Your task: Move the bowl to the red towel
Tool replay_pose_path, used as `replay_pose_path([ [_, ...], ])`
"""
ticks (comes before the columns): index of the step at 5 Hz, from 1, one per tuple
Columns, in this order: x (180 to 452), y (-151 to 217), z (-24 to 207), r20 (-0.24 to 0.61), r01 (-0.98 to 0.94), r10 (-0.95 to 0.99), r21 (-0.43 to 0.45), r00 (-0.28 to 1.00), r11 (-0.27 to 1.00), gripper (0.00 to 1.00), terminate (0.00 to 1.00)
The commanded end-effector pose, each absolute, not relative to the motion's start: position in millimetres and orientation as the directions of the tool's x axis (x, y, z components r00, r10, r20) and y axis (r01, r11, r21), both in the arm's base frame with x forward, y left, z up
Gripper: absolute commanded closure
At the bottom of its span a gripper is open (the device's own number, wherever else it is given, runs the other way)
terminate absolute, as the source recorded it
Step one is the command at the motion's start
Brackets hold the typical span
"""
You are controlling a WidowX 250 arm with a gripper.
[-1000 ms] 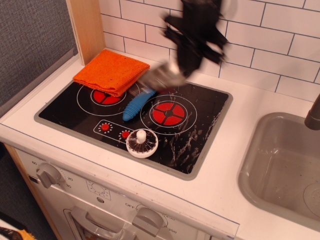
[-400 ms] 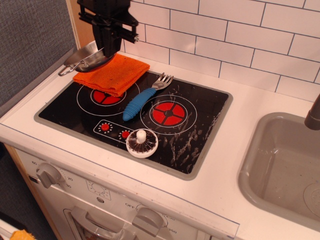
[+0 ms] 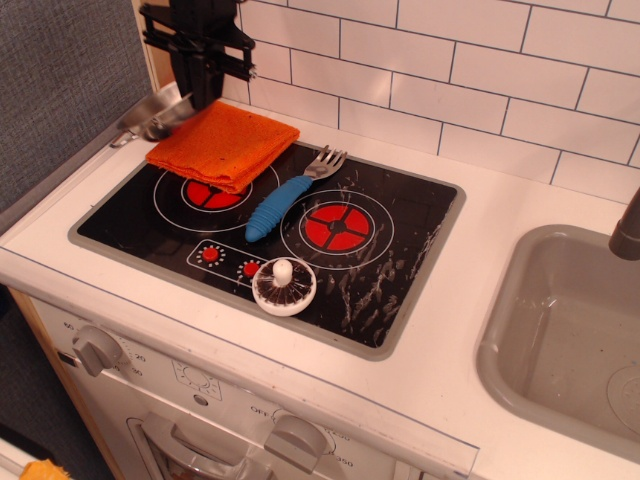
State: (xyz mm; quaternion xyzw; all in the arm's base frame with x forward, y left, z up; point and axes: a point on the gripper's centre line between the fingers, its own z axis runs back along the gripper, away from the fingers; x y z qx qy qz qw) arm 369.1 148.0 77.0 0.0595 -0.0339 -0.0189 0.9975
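Hanging at the back left corner of the counter, the black robot gripper (image 3: 187,92) holds the shiny round stainless-steel bowl (image 3: 152,112) by its right rim; the jaws look clamped on that rim, though the fingertips are partly lost against the dark body of the tool. In this one overhead view the bowl sits tilted, its thin wire loop handle (image 3: 124,135) poking out to the left, beyond the left edge of the folded orange-red fuzzy towel (image 3: 224,144). The bowl appears just beside that edge of the cloth, hardly over it, and I cannot tell whether its base touches the white counter.

What matters for the coming move is direction: the towel's middle lies to the right of the bowl and a little toward the camera. I judge the bowl must be carried that way before it is lowered, or it would land on the counter beside the cloth.
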Motion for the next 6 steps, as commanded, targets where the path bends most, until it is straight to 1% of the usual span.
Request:
replay_pose_path([
  [1, 380, 124, 90, 0.138, 0.094, -0.110, 0.119, 0.984, 0.988, 1.00, 0.00],
  [2, 381, 123, 90, 0.144, 0.093, -0.107, 0.103, 0.984, 0.990, 0.00, 0.00],
  [3, 376, 126, 94, 0.138, 0.078, -0.090, 0.090, 0.986, 0.993, 0.00, 0.00],
  [4, 369, 123, 107, 0.127, 0.086, -0.096, 0.080, 0.987, 0.993, 0.00, 0.00],
  [5, 353, 110, 134, 0.125, 0.093, -0.102, 0.070, 0.987, 0.993, 0.00, 0.00],
  [6, 330, 90, 146, 0.095, 0.128, -0.134, 0.069, 0.986, 0.989, 0.00, 0.00],
])
